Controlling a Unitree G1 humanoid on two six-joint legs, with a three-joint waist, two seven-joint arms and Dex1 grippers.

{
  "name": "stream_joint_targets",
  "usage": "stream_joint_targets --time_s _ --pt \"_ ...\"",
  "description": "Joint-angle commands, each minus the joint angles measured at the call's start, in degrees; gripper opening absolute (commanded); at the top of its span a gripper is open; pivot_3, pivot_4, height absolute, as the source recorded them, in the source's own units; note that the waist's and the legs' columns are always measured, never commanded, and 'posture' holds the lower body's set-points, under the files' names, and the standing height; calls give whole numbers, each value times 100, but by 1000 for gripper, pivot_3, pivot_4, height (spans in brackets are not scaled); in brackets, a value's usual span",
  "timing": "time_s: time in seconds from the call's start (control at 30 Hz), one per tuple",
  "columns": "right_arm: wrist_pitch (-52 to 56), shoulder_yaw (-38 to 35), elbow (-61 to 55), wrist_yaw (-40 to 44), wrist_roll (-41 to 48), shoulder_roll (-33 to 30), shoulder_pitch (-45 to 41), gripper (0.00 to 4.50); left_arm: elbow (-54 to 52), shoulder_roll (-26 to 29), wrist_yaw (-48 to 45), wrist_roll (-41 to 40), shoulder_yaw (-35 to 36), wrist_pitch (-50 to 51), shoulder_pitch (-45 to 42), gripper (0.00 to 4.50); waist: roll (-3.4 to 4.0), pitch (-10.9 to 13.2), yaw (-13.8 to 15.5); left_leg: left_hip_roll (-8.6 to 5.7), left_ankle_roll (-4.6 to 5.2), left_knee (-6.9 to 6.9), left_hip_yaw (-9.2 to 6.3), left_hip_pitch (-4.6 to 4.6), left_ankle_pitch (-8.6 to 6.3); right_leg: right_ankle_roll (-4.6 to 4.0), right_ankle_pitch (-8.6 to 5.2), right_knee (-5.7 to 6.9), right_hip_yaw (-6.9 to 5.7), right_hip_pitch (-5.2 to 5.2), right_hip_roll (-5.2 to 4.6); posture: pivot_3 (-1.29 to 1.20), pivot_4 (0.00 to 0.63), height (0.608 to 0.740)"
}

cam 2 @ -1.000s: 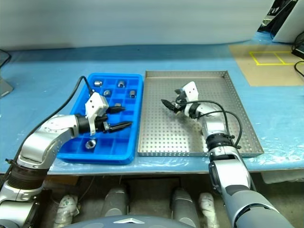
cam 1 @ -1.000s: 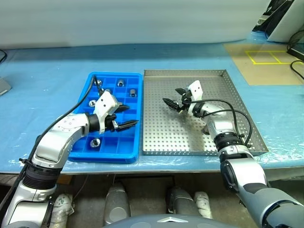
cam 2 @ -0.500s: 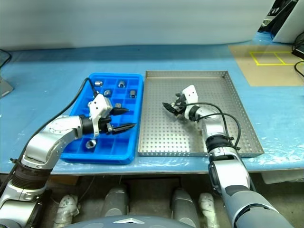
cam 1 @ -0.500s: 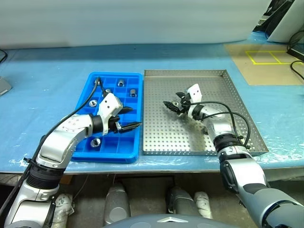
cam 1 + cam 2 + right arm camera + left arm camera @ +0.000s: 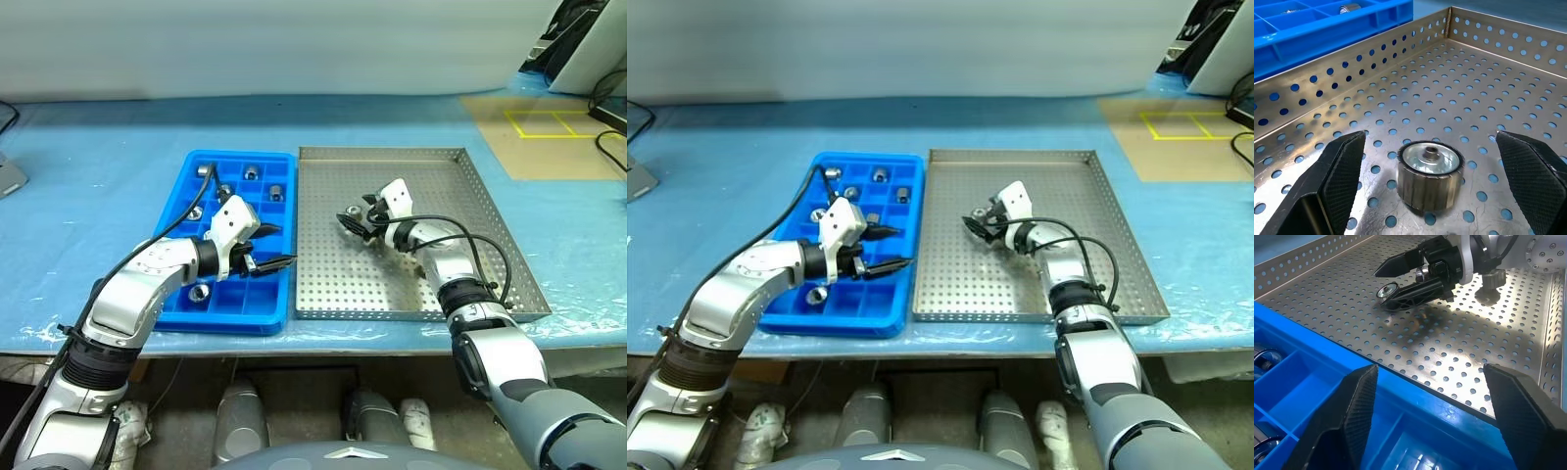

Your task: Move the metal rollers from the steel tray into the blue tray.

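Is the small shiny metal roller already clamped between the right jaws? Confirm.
No: the small shiny metal roller stands on the perforated steel tray, clear of both open right gripper fingers.

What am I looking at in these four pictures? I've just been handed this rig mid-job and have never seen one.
A two-armed humanoid robot stands at a table covered in blue sheeting. The two wide pictures come from a camera on its head, looking down over both arms. The two close-ups come from cameras on its wrists, looking out between each gripper's black fingers.

On the table lie a blue tray of small compartments, several already holding metal rollers, and beside it a steel tray with a perforated floor.

The left gripper hovers open over the blue tray, holding nothing. The right gripper is open around one roller standing on the steel tray, not yet gripping it.
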Motion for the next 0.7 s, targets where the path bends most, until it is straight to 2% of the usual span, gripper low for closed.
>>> stream_joint_targets --time_s 0.03,0.23,0.43,0.57,0.7 --pt "216 124 353 -35 -161 34 359 4448 -81 -27 15 1 21 -94 -80 3665 -4 -2 -1 0 1 0 0 5 -1 0 0 0 0 5 0 107 150 740" --pt "288 48 125 -30 -59 137 333 4448 -90 -5 -19 1 17 -97 -110 3665 -4 -3 -11 3 10 -20 0 52 -7 0 -3 -8 2 46 -1 107 150 740" --pt "437 -74 -274 194 139 135 237 4448 -63 -10 -50 0 5 -111 -98 3665 -1 -1 -29 3 7 -35 0 49 -5 -8 -8 -12 3 35 1 98 150 740" --pt "816 -229 -1245 657 665 234 236 4448 -47 -18 -58 15 -16 -126 -101 3665 3 2 -31 3 3 -43 2 29 -3 -9 -9 -12 4 7 3 97 150 740" --pt "1344 -300 -2346 1058 1171 192 385 4448 -33 -41 -48 19 -27 -141 -85 3665 29 22 -29 3 -19 -42 3 -33 13 -8 -6 -7 9 -55 11 96 150 740"
